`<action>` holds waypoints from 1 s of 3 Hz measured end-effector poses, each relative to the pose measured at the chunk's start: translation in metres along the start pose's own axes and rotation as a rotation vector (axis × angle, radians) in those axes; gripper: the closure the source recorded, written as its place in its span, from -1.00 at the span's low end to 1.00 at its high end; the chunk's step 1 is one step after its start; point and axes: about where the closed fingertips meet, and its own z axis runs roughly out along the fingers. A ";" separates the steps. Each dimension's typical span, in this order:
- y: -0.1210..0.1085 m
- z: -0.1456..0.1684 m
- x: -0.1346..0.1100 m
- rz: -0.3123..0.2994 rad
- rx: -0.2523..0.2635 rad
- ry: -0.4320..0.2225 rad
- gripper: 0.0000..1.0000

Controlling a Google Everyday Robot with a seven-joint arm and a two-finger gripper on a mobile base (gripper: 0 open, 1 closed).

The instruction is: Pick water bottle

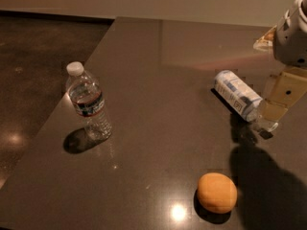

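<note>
Gripper (pixel 272 113) at the right, by one end of the lying bottle (pixel 236 94) — open and empty.
Well apart at left stands the water bottle (pixel 89 102), upright; orange (pixel 217 192) near front.

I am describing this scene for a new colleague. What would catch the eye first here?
The water bottle stands upright, alone at the left of the dark table, and an orange lies near the front edge. At the right, the claw hangs by the end of a second bottle, which lies on its side with a white-and-blue label.
</note>
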 end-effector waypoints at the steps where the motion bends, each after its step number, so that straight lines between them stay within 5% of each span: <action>1: 0.000 0.000 0.000 0.000 0.000 0.000 -1.00; 2: 0.000 0.002 -0.016 0.005 -0.012 -0.049 -1.00; 3: 0.011 0.015 -0.057 -0.011 -0.073 -0.162 -1.00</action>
